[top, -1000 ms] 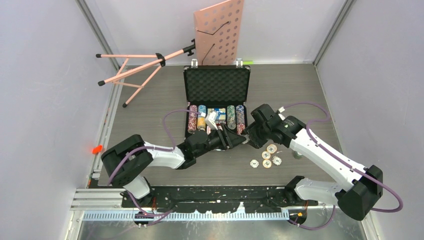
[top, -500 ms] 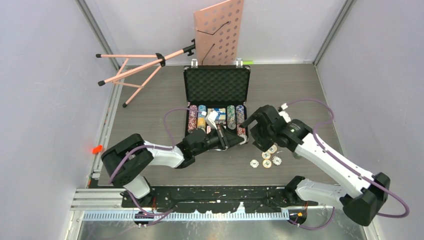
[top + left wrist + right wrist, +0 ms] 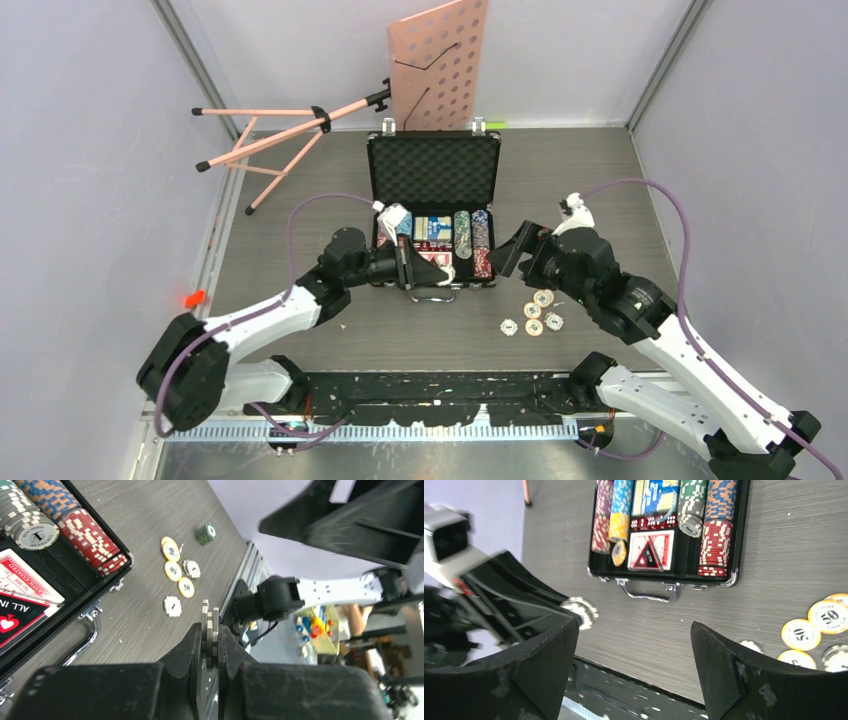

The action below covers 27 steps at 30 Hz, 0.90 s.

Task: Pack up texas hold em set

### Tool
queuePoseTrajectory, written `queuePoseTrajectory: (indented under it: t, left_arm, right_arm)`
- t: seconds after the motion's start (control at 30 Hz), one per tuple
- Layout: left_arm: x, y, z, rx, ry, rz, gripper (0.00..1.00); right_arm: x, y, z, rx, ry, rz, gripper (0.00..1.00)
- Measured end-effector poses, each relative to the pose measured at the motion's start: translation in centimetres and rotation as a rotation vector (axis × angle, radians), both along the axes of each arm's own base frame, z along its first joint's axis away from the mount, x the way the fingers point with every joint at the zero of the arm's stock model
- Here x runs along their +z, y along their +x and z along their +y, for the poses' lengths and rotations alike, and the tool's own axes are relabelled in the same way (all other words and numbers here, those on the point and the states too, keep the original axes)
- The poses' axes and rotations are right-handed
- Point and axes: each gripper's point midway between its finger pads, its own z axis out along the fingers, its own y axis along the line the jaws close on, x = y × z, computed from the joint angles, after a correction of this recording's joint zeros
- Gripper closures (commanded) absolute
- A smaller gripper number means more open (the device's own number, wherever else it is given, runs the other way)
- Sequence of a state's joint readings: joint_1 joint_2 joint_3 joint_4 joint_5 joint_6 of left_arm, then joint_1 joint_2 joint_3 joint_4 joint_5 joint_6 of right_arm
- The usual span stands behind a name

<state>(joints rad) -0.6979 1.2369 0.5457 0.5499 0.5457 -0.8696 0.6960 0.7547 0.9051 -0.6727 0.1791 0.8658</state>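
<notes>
The black briefcase (image 3: 433,170) lies open at mid table, its base (image 3: 737,540) holding rows of multicoloured chips (image 3: 470,235), card decks (image 3: 651,550) and red dice (image 3: 651,523). My left gripper (image 3: 412,268) hovers over the case's front edge, shut on a few grey-and-white chips (image 3: 210,630); they also show in the right wrist view (image 3: 583,612). My right gripper (image 3: 506,260) is open and empty, raised just right of the case (image 3: 30,610). Several loose yellow and white chips (image 3: 535,312) lie on the table below it and show in both wrist views (image 3: 176,571) (image 3: 819,625).
The pink music stand (image 3: 440,60) leans at the back wall, its tripod (image 3: 270,135) lying at the back left. A small green chip stack (image 3: 205,532) sits beyond the loose chips. The case handle (image 3: 649,596) juts towards the near edge.
My left gripper has drawn back to the left, from beside the right gripper to the case's front middle, holding chips. My right gripper has risen.
</notes>
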Motion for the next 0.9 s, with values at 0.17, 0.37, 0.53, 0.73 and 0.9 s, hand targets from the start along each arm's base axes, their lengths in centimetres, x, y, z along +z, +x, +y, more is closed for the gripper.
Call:
queuePoseTrajectory:
  t: [0.17, 0.37, 0.53, 0.73, 0.9]
  left_arm:
    - [1.6, -1.4, 1.0, -0.077, 0.1, -0.13, 1.0]
    - [0.4, 0.4, 1.4, -0.088, 0.297, -0.253, 1.0]
    - [-2.9, 2.8, 0.6, -0.129, 0.487, -0.283, 1.0]
    - [-7.3, 5.1, -2.1, -0.248, 0.745, -0.418, 1.0]
    - [-9.3, 6.2, -3.4, -0.325, 0.857, -0.503, 1.0]
  right_arm:
    - [-2.2, -0.4, 1.4, 0.171, -0.086, -0.049, 0.13]
    - [-2.8, -0.4, 0.5, 0.2, -0.152, -0.123, 0.16]
    - [0.1, -0.2, -2.8, 0.082, -0.177, -0.27, 0.17]
    - [2.7, -1.2, -7.9, -0.086, -0.217, -0.396, 0.19]
    - [3.6, -2.2, -10.8, -0.168, -0.238, -0.453, 0.2]
